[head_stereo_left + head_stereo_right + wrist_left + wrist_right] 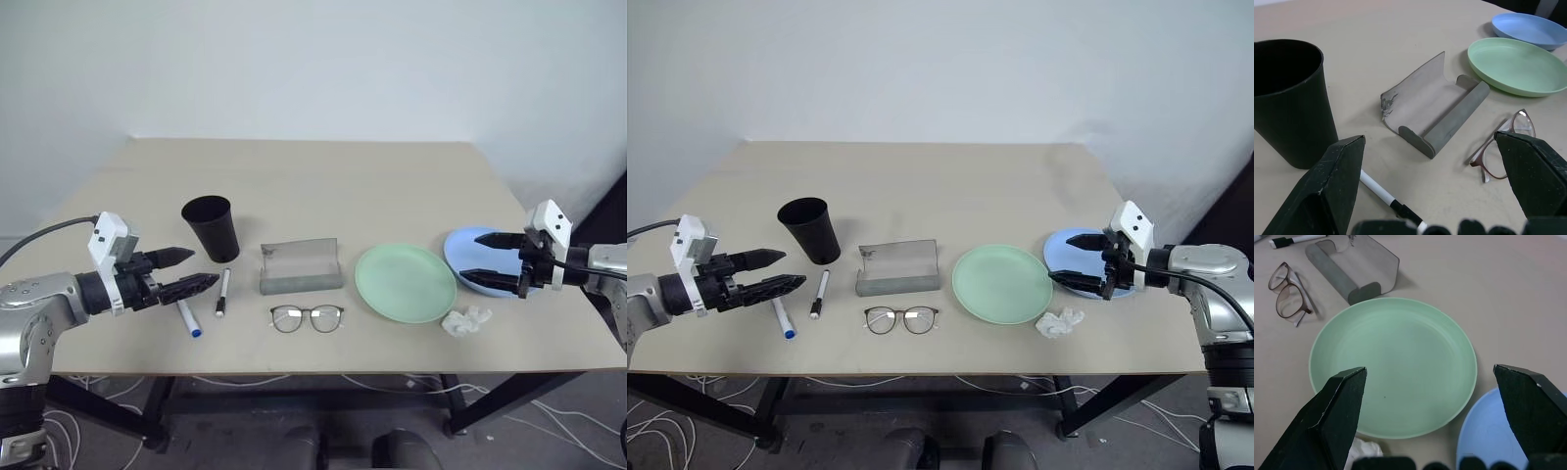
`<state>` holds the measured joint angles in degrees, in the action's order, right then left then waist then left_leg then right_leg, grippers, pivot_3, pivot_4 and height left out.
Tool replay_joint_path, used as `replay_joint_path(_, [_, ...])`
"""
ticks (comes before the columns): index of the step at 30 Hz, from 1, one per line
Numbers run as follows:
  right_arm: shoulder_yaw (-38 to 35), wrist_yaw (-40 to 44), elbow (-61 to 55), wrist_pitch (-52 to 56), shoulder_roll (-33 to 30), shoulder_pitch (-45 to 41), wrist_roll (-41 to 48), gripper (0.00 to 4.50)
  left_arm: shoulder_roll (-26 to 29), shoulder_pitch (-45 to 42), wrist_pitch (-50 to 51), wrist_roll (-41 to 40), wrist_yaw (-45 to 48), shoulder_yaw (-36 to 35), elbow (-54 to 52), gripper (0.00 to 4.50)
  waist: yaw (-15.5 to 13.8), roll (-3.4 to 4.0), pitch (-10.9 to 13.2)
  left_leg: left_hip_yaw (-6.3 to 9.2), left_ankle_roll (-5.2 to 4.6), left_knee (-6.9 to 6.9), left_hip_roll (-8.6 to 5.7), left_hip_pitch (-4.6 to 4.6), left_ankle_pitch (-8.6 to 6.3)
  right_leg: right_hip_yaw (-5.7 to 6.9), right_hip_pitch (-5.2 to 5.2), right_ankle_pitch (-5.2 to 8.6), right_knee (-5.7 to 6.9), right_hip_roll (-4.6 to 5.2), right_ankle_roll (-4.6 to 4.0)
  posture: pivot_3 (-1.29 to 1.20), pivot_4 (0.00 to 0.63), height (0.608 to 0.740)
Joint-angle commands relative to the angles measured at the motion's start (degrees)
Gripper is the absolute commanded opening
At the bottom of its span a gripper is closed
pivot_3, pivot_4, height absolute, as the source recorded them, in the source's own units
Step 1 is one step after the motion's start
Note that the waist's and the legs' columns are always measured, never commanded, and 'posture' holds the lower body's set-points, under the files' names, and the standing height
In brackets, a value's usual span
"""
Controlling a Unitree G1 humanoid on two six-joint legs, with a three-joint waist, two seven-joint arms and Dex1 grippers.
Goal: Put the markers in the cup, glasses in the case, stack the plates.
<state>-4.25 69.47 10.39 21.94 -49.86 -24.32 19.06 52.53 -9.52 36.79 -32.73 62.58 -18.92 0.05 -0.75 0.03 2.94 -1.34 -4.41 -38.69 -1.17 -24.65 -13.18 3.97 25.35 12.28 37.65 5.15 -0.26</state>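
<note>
Plainly, left gripper [189, 270] and right gripper [490, 258] both gape wide, holding nothing.

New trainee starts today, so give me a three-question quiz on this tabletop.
1. True or false: the case lies open.
2. Which plate sits nearer the right claw? A) green plate B) blue plate
3. Fill in: the glasses lie on the ___, in front of the case.

Key: 1 true; 2 B; 3 table.
</note>
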Motion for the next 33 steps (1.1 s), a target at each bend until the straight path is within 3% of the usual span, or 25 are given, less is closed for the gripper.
replay_joint_path(1, [-2.5,-1.2,-2.0,0.0,-1.1,-0.7,0.8,4.50,-0.2,-1.3,-0.4,-0.8,-0.2,-0.1,-1.5,4.49,0.0,0.00,0.0,0.00,0.00,0.00,0.00,0.00,0.00,0.00,0.00,0.00,0.00,0.00,0.00,0.00,0.000,0.701])
replay_joint_path(13, [1.9,-1.7,4.6,-3.9,1.2,-6.2,-2.7,4.50,-1.6,1.2,2.3,-1.6,-2.0,-0.6,-5.9,4.49,0.0,0.00,0.0,0.00,0.00,-0.03,0.01,0.00,0.00,0.00,0.00,0.00,0.01,-0.03,0.00,0.00,0.000,0.701])
replay_joint_path(25, [5.2,-2.6,11.1,-9.8,-1.5,-5.6,-10.7,4.50,-4.5,0.9,1.3,-0.9,-4.3,1.4,-6.0,4.49,0.0,0.00,0.0,0.00,-0.01,-0.10,0.00,0.00,0.00,0.02,-0.04,0.00,0.03,-0.02,0.00,0.00,0.000,0.701])
replay_joint_path(33, [6.0,-5.1,18.2,-13.9,0.1,-5.1,-13.9,4.50,-6.1,1.9,1.8,-1.4,-6.3,1.5,-8.0,4.49,0.0,0.00,0.0,0.00,-0.01,-0.11,0.01,0.00,0.00,0.01,-0.04,-0.01,0.05,-0.04,0.00,0.00,0.000,0.701])
